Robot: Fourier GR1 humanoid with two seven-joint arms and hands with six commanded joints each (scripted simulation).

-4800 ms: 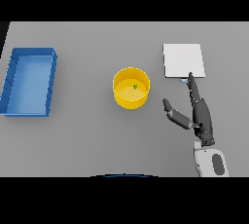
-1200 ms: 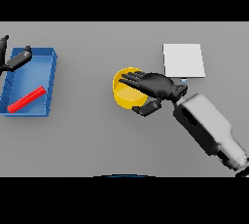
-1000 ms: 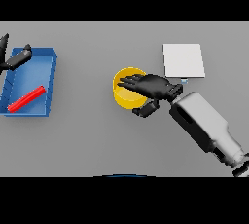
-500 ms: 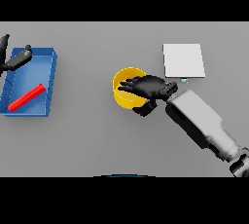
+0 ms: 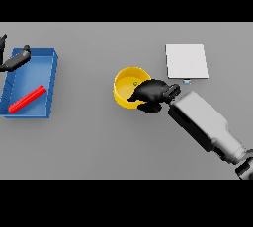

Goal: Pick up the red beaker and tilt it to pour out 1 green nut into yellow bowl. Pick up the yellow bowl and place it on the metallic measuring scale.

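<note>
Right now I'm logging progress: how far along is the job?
Pouring looks done: a green nut lies in the round yellow bowl, and the red beaker lies in the blue tray. The right hand grips the bowl's rim. Left: carrying it to the metallic scale.

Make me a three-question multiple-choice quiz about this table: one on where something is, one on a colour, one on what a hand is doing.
1. Where does the red beaker lie?
A. in the blue tray
B. on the scale
C. in the bowl

2. What colour is the nut in the bowl?
A. red
B. green
C. white

3. What is the right hand doing?
A. resting flat on the scale
B. gripping the bowl's rim
C. holding the beaker

Answers:
1 A, the beaker lies flat inside the tray.
2 B, a small green speck shows inside the bowl.
3 B, its fingers curl over the bowl's near edge.
</note>
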